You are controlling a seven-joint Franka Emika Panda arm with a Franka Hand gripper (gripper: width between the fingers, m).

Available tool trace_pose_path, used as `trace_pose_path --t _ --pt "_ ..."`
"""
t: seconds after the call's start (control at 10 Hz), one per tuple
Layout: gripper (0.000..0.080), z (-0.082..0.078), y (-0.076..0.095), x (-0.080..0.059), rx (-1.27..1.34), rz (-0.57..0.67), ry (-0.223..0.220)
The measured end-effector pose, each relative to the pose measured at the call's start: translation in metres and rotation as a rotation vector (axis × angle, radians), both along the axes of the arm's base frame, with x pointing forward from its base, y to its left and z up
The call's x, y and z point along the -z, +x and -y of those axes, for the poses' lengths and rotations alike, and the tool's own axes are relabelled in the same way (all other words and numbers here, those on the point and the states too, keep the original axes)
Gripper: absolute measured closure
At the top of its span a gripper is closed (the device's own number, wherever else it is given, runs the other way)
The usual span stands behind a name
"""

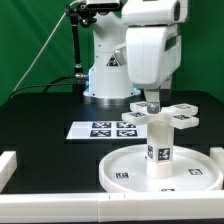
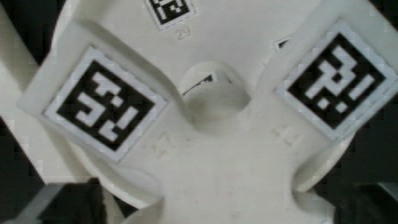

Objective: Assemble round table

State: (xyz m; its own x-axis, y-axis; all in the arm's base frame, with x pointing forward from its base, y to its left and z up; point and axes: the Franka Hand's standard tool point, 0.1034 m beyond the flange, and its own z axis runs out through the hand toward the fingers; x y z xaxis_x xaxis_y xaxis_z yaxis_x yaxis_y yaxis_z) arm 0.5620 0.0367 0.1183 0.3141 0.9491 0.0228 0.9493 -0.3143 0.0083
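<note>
Lower right of the exterior view: round disc (image 1: pixel 130 172) flat on the black table (image 1: pixel 45 115), cylinder (image 1: pixel 159 140) upright in it, cross-shaped piece (image 1: pixel 163 116) (image 2: pixel 214 110) on top. Gripper (image 1: pixel 152 104) just above the cross, fingers spread, apparently gripping nothing. Marker board (image 1: pixel 100 129) mid-frame.

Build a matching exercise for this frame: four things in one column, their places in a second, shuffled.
Things:
1. large rimmed white round disc
2. thick short white cylinder
3. small white cross-shaped piece
4. flat white marker board

Places:
A. atop the cylinder, just under the robot's wrist
B. flat on the black table, on the exterior view's left of the cylinder
C. nearest the camera, carrying the cylinder
D. upright on the disc

Pairs: 1-C, 2-D, 3-A, 4-B
</note>
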Motion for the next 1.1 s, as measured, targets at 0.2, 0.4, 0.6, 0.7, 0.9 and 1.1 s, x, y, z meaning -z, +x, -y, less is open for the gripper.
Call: trace_pose_path --t 0.2,0.4,0.6,0.7,0.9,1.1 --pt "0.0150 -0.002 0.002 0.003 -0.006 0.009 -0.006" --pt "0.0150 -0.002 0.002 0.007 0.005 0.003 -0.008" --pt "0.0150 -0.004 0.003 0.010 0.009 -0.001 -0.009" --pt "0.0150 -0.003 0.002 0.011 0.010 -0.003 -0.010" --pt "0.0150 -0.003 0.002 0.013 0.012 -0.006 -0.010" --pt "0.0272 -0.001 0.001 0.013 0.016 -0.007 -0.011"
